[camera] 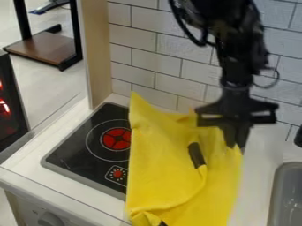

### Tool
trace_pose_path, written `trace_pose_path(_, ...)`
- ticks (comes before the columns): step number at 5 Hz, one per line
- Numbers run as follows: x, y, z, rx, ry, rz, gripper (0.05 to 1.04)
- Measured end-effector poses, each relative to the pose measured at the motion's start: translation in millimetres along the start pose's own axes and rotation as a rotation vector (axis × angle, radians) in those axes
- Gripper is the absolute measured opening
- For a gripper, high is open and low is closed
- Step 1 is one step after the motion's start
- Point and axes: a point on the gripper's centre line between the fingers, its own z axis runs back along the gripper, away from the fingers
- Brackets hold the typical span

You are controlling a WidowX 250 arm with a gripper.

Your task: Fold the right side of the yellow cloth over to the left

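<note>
Gripper (237,144) touching yellow cloth (162,170), partly over stove (81,149)

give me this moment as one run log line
gripper: at cloth's upper right | yellow cloth: partly over stove | sink: right edge of view

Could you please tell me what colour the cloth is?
The cloth is bright yellow, seen best in the camera view.
</note>
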Motion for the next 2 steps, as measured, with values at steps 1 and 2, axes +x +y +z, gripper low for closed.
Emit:
trace_pose_path(1, 2.4, 24.2, 17.9, -0.019, -0.028, 0.044, 0.049)
trace_pose_path(2, -9.6, 41.5, 30.0, -0.007, -0.045, 0.041, 0.049)
